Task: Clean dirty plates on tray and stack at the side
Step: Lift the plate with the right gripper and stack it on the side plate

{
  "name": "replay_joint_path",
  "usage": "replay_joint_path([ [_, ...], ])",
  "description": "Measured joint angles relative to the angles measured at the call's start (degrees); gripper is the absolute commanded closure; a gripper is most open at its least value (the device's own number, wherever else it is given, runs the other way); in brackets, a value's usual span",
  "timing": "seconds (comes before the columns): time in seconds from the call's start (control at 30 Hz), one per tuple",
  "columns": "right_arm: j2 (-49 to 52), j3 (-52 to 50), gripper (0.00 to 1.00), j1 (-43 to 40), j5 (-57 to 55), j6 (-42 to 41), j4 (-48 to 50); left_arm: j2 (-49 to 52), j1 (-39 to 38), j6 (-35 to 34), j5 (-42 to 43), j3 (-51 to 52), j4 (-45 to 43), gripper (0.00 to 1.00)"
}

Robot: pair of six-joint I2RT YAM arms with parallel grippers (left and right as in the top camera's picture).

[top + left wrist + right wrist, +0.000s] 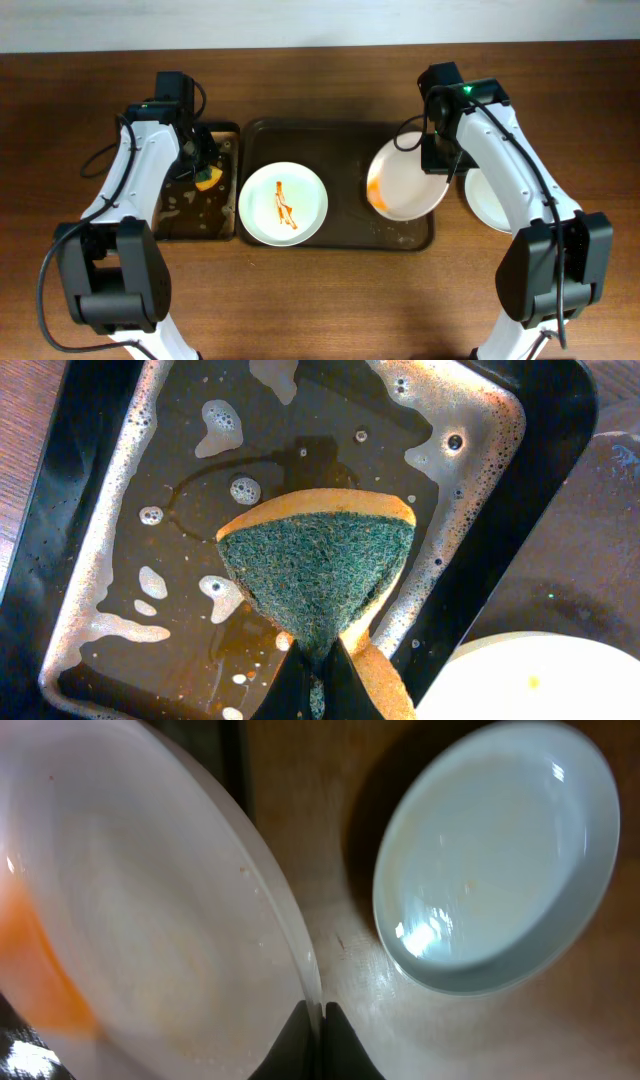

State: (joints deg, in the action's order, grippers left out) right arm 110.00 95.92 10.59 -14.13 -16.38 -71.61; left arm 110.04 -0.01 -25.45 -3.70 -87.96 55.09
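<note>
The right pincer was clamped thin on the rim of a round white shallow plate smeared orange along one edge. It held the plate tilted over the end of the large dark brown rectangular tray beneath it. Just beyond that pincer's outer side, a plain white plate lay flat on the wooden table. Well off to its inner side, a sauce-streaked plate sat in the tray.

The left pincer was closed on a yellow sponge with a green scouring face, pinching it into a wedge. Directly below that pincer was the foamy soapy water of a narrow black tray.

The main risk seemed to be the edge grip. The plate looked smooth, wet and heavy for so narrow a hold, so scrubbing pressure from the sponge could have pivoted or slipped it out, and it would have dropped onto the tray. The sponge might also have shed suds on the table while crossing over. Setting the held plate down with the orange smear unwiped would have soiled the plain one beside it.
</note>
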Motion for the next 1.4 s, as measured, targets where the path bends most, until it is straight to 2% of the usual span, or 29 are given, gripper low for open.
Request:
replay_joint_path([
  [0.17,0.0,1.6,0.96,-0.7,0.0,0.4,3.3,0.0,0.0,0.0,0.0,0.0,0.0,1.00],
  [0.4,0.0,2.2,0.96,-0.4,-1.2,0.5,-1.5,0.0,0.0,0.0,0.0,0.0,-0.1,1.00],
  [0.63,0.0,2.2,0.96,3.0,-18.5,-3.1,-3.2,0.0,0.0,0.0,0.0,0.0,-0.1,1.00],
  [0.8,0.0,2.2,0.96,10.9,-32.6,-4.9,-2.7,0.0,0.0,0.0,0.0,0.0,-0.2,1.00],
  [1.07,0.0,2.2,0.96,22.3,-48.0,-5.9,1.5,0.0,0.0,0.0,0.0,0.0,-0.2,1.00],
  [1.27,0.0,2.2,0.96,23.1,-52.5,-5.9,3.2,0.0,0.0,0.0,0.0,0.0,-0.2,1.00],
  [1.4,0.0,2.2,0.96,21.6,-49.1,-6.2,4.2,0.0,0.0,0.0,0.0,0.0,-0.4,1.00],
])
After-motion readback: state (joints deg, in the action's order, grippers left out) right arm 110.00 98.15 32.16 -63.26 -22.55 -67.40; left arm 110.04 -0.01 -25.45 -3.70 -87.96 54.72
